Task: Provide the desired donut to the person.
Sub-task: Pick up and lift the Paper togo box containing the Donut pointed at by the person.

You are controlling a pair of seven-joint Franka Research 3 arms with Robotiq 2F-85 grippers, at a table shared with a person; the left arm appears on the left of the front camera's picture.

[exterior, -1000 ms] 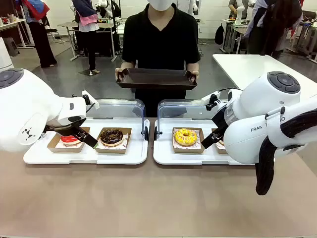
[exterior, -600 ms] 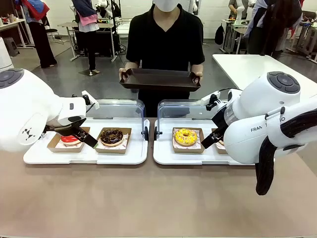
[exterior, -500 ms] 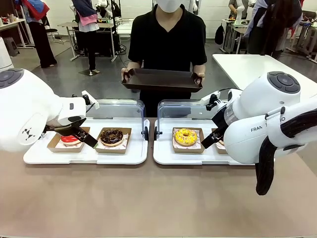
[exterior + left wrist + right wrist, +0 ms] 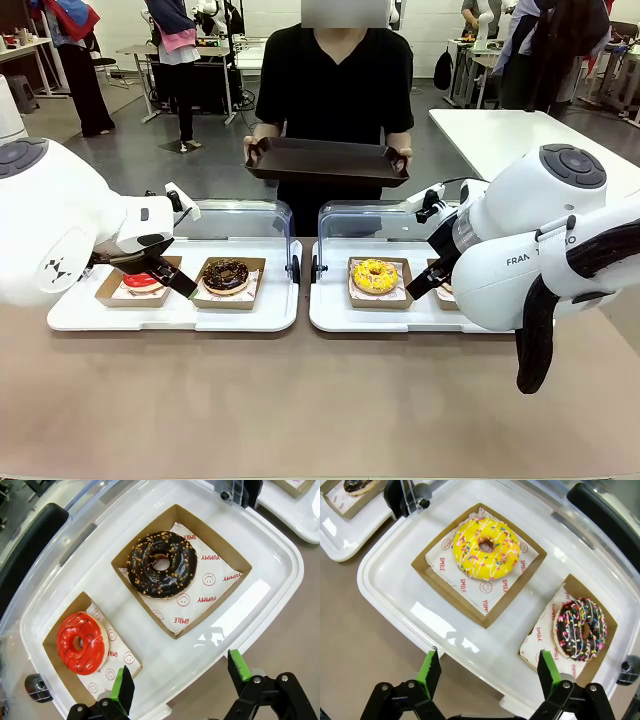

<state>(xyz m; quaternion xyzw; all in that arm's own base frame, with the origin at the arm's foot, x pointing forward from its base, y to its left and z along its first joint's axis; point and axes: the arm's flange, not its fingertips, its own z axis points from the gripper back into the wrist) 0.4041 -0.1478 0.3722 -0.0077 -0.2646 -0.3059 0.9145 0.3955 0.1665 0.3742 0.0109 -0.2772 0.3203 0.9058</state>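
The person [image 4: 335, 80] stands at the far side and holds a dark tray [image 4: 325, 160] level in both hands. Two white trays hold boxed donuts. On the left one [image 4: 180, 312] lie a red-iced donut [image 4: 80, 642] and a chocolate nut donut [image 4: 161, 564]. The right one [image 4: 340, 315] carries a yellow sprinkled donut [image 4: 486, 548] and a chocolate donut with coloured sprinkles [image 4: 581, 628]. My left gripper [image 4: 181, 675] hovers open above the left tray's near edge, over the red donut [image 4: 141, 281] in the front view. My right gripper [image 4: 489, 672] hangs open over the right tray's near rim, holding nothing.
Clear hinged lids [image 4: 235, 215] stand up at the back of both trays, between the donuts and the person. Bare brown tabletop [image 4: 300, 400] lies in front of the trays. A white table [image 4: 520, 135] stands at the back right, and bystanders are farther off.
The person has shifted slightly to the right with the dark tray. Both arms and all donuts have stayed where they were.
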